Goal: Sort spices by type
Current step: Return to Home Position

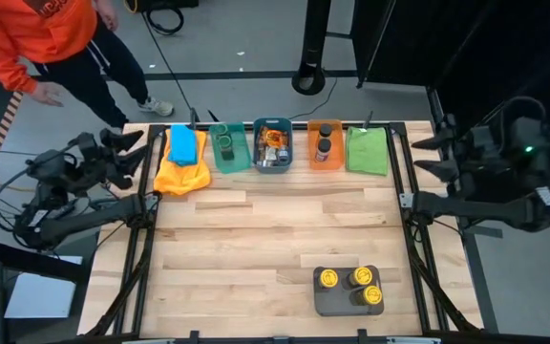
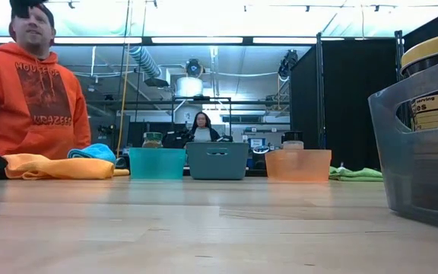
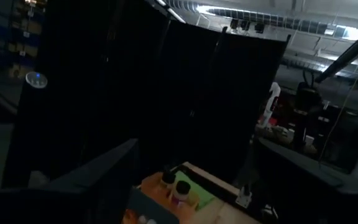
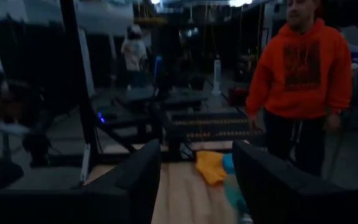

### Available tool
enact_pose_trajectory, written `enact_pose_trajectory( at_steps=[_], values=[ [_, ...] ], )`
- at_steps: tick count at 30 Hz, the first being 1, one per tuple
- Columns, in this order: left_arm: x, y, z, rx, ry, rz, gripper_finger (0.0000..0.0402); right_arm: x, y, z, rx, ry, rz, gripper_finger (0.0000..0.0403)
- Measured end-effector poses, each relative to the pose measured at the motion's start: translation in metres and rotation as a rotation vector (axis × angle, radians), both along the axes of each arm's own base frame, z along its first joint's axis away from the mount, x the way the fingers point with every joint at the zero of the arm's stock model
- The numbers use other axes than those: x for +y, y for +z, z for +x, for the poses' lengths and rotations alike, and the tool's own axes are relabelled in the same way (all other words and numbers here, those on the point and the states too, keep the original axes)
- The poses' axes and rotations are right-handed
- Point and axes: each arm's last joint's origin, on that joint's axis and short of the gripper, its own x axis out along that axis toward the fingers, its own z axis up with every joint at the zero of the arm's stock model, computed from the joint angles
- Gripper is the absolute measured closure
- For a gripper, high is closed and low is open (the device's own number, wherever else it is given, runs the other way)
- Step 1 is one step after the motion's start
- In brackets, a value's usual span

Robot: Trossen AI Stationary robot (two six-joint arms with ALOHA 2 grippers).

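The left gripper (image 1: 134, 151) and right gripper (image 1: 435, 154) are off the table's (image 1: 256, 239) side edges, fingers spread and empty, well apart from the spices. Three yellow-lidded jars (image 1: 328, 278) stand in the grey tray (image 1: 332, 306) at front right, one label reading "serving". Other jars and packets fill the teal bin (image 1: 225, 164), blue bin (image 1: 273, 169) and orange bin (image 1: 324, 165) along the far edge, with bare wood between.

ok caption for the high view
Left gripper and right gripper move beside the table; bins line the far edge, three yellow-lidded jars on the grey tray.
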Motion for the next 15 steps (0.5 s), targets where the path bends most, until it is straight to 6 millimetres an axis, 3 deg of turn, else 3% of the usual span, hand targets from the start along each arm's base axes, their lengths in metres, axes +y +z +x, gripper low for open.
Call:
enact_pose_trajectory(
  at_steps=[5,15],
  values=[
    [0.002,-0.027,0.010,-0.019,-0.048,-0.059,0.0080,0.001,-0.031,-0.001,-0.100,0.013,0.049,0.0196],
    [0.007,-0.062,0.040,-0.110,-0.275,-0.007,0.0080,0.004,-0.076,-0.007,-0.193,0.076,0.106,0.0196]
  ],
)
